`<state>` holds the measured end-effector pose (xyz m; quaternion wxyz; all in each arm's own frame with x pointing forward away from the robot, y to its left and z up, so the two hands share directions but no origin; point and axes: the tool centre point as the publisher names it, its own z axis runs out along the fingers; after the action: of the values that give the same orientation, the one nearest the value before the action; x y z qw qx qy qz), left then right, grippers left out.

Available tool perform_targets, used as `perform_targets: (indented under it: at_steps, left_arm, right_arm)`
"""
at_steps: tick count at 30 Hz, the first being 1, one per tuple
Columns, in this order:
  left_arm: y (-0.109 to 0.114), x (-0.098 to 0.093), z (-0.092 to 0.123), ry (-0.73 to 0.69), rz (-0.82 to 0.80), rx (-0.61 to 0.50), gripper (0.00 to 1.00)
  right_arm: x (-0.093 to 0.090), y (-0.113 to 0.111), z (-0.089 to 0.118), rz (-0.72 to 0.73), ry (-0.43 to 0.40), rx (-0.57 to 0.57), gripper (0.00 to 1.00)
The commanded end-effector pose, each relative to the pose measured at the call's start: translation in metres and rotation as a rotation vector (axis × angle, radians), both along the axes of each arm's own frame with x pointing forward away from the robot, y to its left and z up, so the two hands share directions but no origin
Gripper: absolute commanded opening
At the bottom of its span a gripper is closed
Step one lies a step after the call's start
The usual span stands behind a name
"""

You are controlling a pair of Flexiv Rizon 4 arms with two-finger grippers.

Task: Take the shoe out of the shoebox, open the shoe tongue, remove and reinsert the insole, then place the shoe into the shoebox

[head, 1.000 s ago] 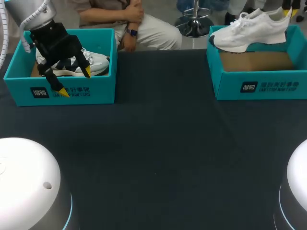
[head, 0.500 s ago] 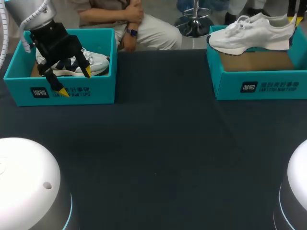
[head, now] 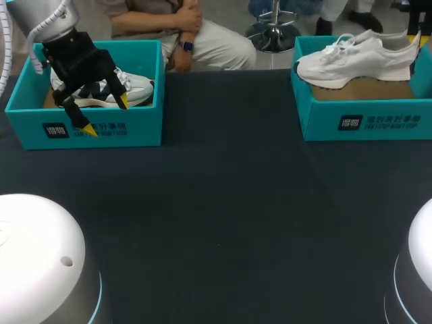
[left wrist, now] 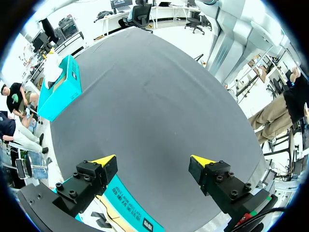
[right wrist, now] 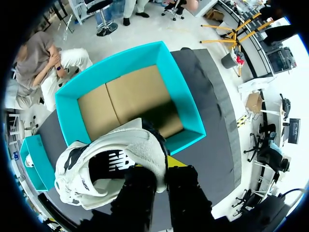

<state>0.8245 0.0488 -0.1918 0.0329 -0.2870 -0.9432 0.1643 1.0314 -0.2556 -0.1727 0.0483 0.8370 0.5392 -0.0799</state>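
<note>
A white shoe (head: pixel 356 57) hangs low over the teal right shoebox (head: pixel 364 123), toe pointing left, its sole near the brown cardboard floor. In the right wrist view my right gripper (right wrist: pixel 161 166) is shut on the heel collar of the shoe (right wrist: pixel 108 169), above the open shoebox (right wrist: pixel 130 99). A second white shoe with black marks (head: pixel 133 88) lies in the teal left shoebox (head: pixel 94 129). My left gripper (head: pixel 106 115) is open over that box's front wall, and nothing lies between the fingers of the left gripper (left wrist: pixel 153 160).
Dark cloth covers the table (head: pixel 223 223) between the two boxes. The left box's printed front wall (left wrist: pixel 128 205) shows just under my left fingers. Both arm bases (head: pixel 40 263) stand at the near corners.
My right gripper has lowered the white shoe towards the right shoebox and shifted it a little to the right. The left arm has not moved.
</note>
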Motion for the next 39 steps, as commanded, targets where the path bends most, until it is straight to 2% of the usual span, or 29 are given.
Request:
perform_targets:
  at_steps: [1, 8, 13, 23, 32, 39]
  left_arm:
    - [0.0, 0.001, 0.0, 0.001, -0.001, 0.003, 1.0]
    - [0.0, 0.001, 0.0, 0.001, -0.001, 0.003, 1.0]
    - [0.0, 0.001, 0.0, 0.001, -0.001, 0.003, 1.0]
    - [0.0, 0.001, 0.0, 0.001, -0.001, 0.003, 1.0]
    - [0.0, 0.001, 0.0, 0.001, -0.001, 0.003, 1.0]
    - [0.0, 0.001, 0.0, 0.001, -0.001, 0.003, 1.0]
  right_arm:
    - [-0.002, 0.0, 0.001, 0.001, -0.006, 0.001, 0.0]
    - [-0.002, 0.0, 0.001, 0.001, -0.006, 0.001, 0.0]
    - [-0.004, -0.012, -0.002, -0.02, -0.02, -0.019, 0.0]
    - [-0.005, -0.033, -0.023, -0.035, -0.047, -0.039, 0.0]
    - [-0.002, -0.043, -0.052, -0.006, -0.068, -0.069, 0.0]
    - [-0.003, -0.054, -0.064, 0.017, -0.078, -0.109, 0.0]
